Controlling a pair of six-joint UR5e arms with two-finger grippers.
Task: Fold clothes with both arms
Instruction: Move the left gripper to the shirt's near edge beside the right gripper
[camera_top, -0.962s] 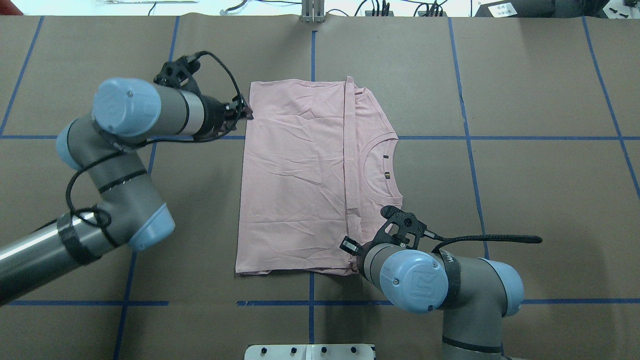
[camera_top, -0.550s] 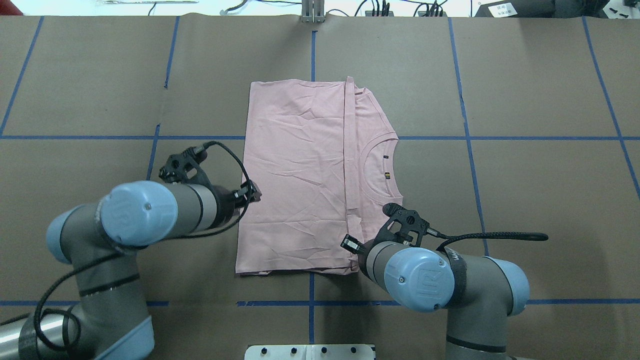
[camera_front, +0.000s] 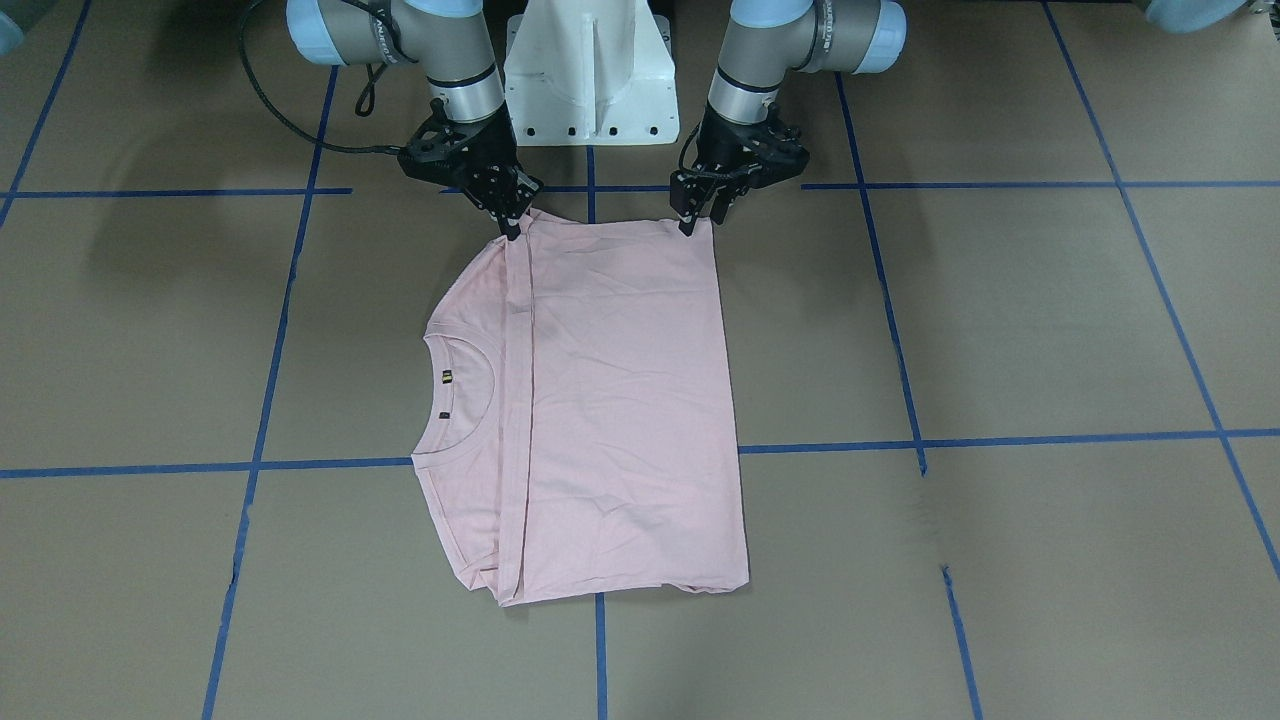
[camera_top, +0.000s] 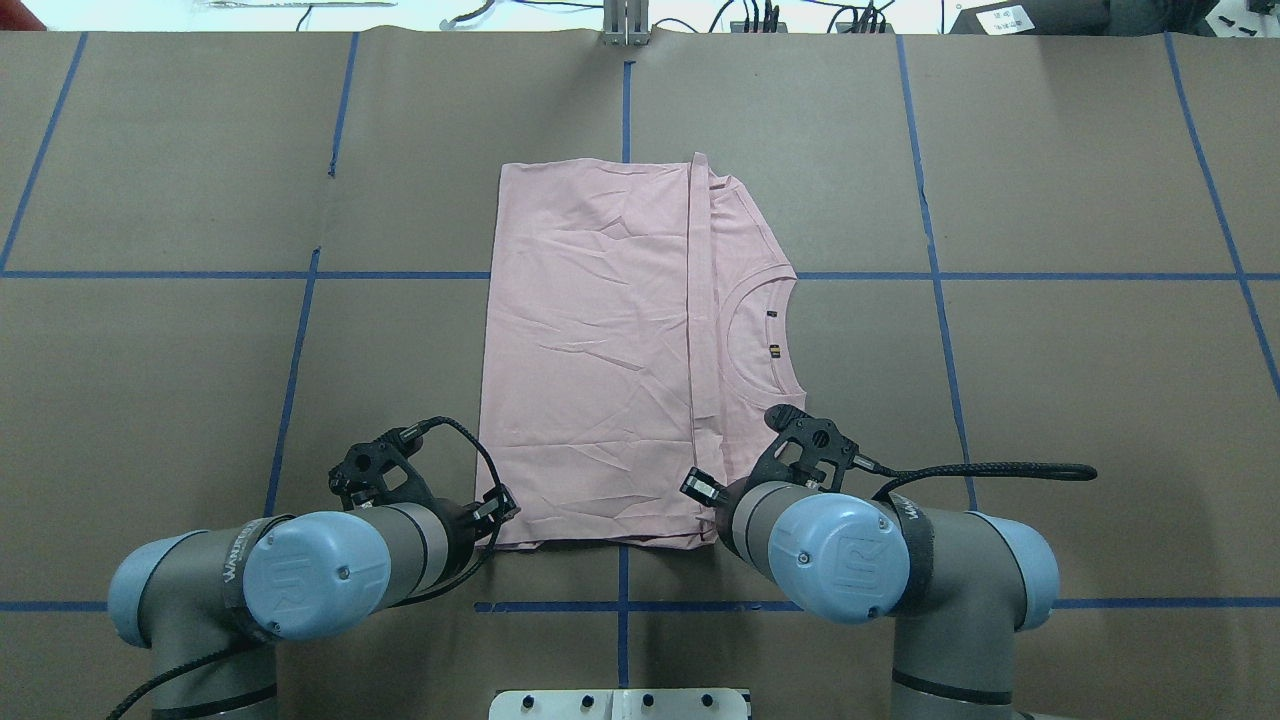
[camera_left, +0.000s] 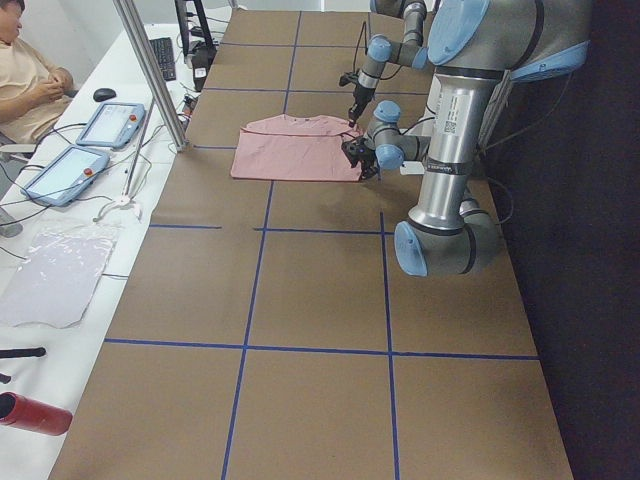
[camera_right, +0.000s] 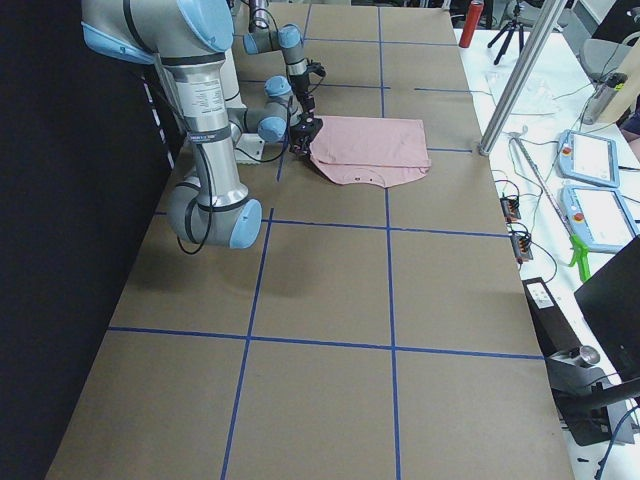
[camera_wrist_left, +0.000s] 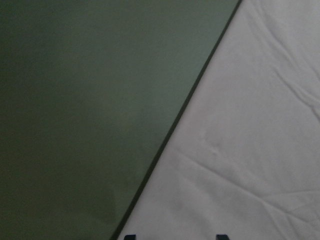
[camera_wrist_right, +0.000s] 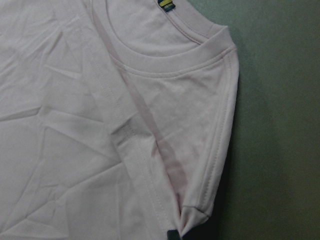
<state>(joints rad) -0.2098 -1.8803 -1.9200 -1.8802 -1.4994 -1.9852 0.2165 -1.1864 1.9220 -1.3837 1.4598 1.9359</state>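
Observation:
The pale pink T-shirt (camera_top: 590, 350) lies folded on the brown table, plain side up, with its ribbed collar (camera_wrist_right: 165, 62) towards the robot's right; the print is hidden. My left gripper (camera_front: 700, 218) is open at the shirt's near left corner, its two tips apart over the cloth edge (camera_wrist_left: 250, 150). My right gripper (camera_front: 512, 228) is shut on the shirt's near right corner by the sleeve fold (camera_wrist_right: 192, 212), where the cloth is drawn to a point. Both arms reach down from the robot's side.
Blue tape lines (camera_top: 620, 606) cross the brown table. The white pedestal base (camera_front: 590, 70) stands just behind both grippers. An operator (camera_left: 25, 70), tablets (camera_left: 110, 125), a metal post (camera_left: 150, 70) and a red bottle (camera_left: 30, 412) are along the far edge.
My left arm has swept from the shirt's far left corner along its left edge to the near left corner. The right arm has barely moved. The shirt has not shifted.

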